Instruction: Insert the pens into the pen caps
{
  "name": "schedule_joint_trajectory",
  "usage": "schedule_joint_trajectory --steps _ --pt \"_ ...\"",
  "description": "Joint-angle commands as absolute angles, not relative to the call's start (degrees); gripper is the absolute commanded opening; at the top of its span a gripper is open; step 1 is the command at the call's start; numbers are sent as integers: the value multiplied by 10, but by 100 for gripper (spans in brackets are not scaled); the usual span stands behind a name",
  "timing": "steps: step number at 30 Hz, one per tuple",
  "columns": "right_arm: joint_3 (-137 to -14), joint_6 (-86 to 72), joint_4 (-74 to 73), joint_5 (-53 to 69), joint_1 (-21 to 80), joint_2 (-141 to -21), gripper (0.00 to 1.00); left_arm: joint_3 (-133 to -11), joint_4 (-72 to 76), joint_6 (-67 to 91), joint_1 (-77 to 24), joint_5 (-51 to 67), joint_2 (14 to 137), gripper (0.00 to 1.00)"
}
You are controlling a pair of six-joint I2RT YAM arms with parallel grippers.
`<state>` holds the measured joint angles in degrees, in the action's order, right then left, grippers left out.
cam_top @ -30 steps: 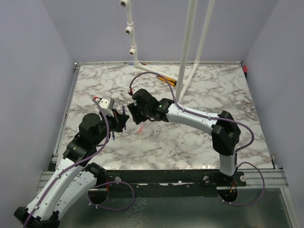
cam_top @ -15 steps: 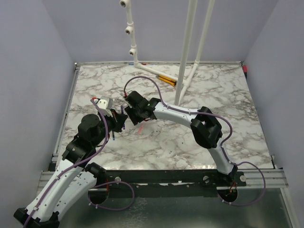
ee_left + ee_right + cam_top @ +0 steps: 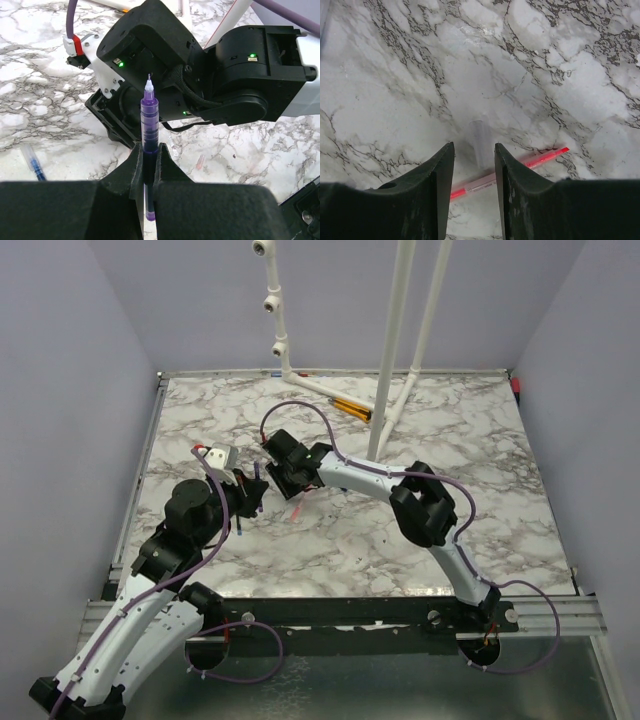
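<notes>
My left gripper (image 3: pixel 148 150) is shut on a blue-violet pen (image 3: pixel 149 112) with a clear barrel, its bare tip pointing up at the right arm's wrist housing (image 3: pixel 150 55). The right gripper (image 3: pixel 474 147) is open and hangs low over the marble. A pale translucent pen cap (image 3: pixel 482 142) lies between its fingers, touching neither. Behind the fingers a pink-red pen (image 3: pixel 540 159) lies slantwise on the table. From above, the two grippers (image 3: pixel 255 495) (image 3: pixel 272 475) nearly meet at centre left, with the pink-red pen (image 3: pixel 297 512) just below the right one.
A short blue piece with a clear end (image 3: pixel 32 162) lies on the marble left of my left fingers, and a small pink piece (image 3: pixel 200 161) to their right. A white pipe stand (image 3: pixel 395 350) rises at the back, with orange-and-black sticks (image 3: pixel 350 407) at its foot.
The right arm has swung left, bringing its gripper down close to the marble, and its jaws have narrowed. The left arm holds still with the pen.
</notes>
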<state>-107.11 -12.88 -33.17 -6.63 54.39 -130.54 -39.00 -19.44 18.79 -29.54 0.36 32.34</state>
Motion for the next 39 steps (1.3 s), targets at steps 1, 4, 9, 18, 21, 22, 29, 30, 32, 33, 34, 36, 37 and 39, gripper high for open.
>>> schedule_joint_trajectory --steps 1,4,9,18,21,22,29,30,32,33,34,36,37,39 --pt "-1089 -117 -355 -52 542 -1335 40 -402 -198 179 -290 -7 325 0" --pt "-1091 -116 -356 -59 543 -1340 37 -402 -198 179 -289 -7 327 0" --pt "-1087 -113 -358 -63 543 -1343 28 -403 -198 178 -287 -4 328 0" --pt "-1081 -111 -354 -60 543 -1332 1 -402 -198 178 -284 -4 328 0" --pt "-1081 -110 -344 -63 543 -1318 1 -402 -198 178 -284 -5 328 0" --pt "-1080 -110 -341 -64 543 -1312 1 -402 -198 178 -283 -5 328 0" --pt "-1045 -110 -321 -60 543 -1244 1 -402 -197 179 -282 -9 326 0" --pt "-1035 -109 -319 -54 543 -1231 1 -402 -198 178 -282 -9 326 0" --pt "-1011 -103 -314 -46 542 -1206 1 -402 -198 179 -282 -9 327 0" --pt "-996 -101 -312 -46 543 -1192 1 -402 -198 179 -281 -9 326 0" --pt "-979 -99 -309 -46 543 -1178 1 -402 -198 178 -282 -9 327 0" --pt "-946 -94 -305 -42 543 -1149 1 -402 -198 179 -280 -10 326 0" --pt "-927 -89 -302 -38 543 -1133 1 -402 -198 179 -280 -10 325 0" --pt "-893 -75 -301 -30 543 -1104 1 -402 -198 179 -279 -11 325 0"
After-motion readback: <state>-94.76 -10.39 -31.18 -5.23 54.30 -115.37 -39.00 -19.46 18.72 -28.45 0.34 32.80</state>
